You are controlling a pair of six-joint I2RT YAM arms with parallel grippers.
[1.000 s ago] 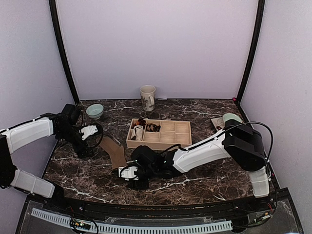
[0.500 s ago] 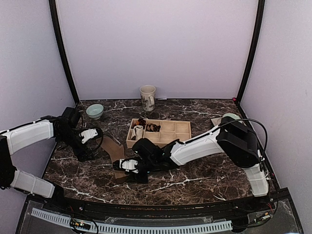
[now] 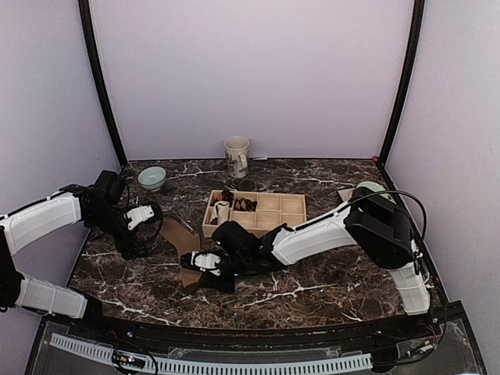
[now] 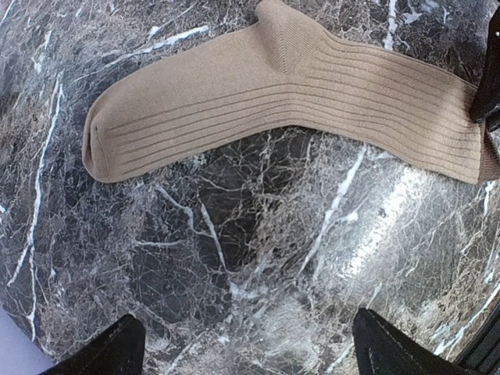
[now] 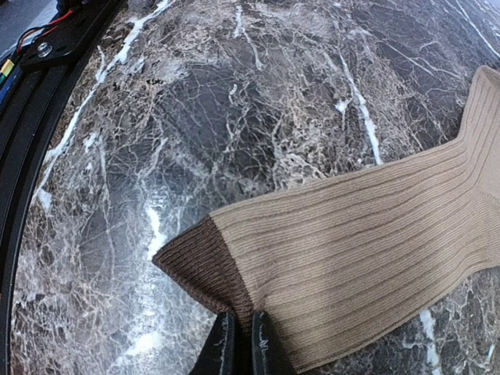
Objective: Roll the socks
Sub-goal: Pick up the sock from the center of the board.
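Note:
A plain tan ribbed sock (image 3: 181, 238) lies flat on the dark marble table, its toe to the far left and its brown cuff toward the front. My right gripper (image 5: 241, 340) is shut on the edge of that cuff (image 5: 205, 262), which is lifted and puckered between the fingers. The rest of the sock (image 5: 367, 242) lies flat. My left gripper (image 4: 242, 344) hangs open over bare marble, close beside the sock's foot (image 4: 289, 101), touching nothing. In the top view the right gripper (image 3: 199, 266) sits at the sock's near end and the left gripper (image 3: 139, 234) at its far left.
A wooden compartment tray (image 3: 291, 223) stands just behind the sock, with small rolled bundles (image 3: 233, 205) in its left cells. A mug (image 3: 237, 156) is at the back, a green bowl (image 3: 151, 177) at the back left, another dish (image 3: 369, 189) at the right. The table's front rail (image 5: 47, 101) is near the cuff.
The right gripper stayed at the sock's cuff and shut on it. The left arm has barely moved and stays open.

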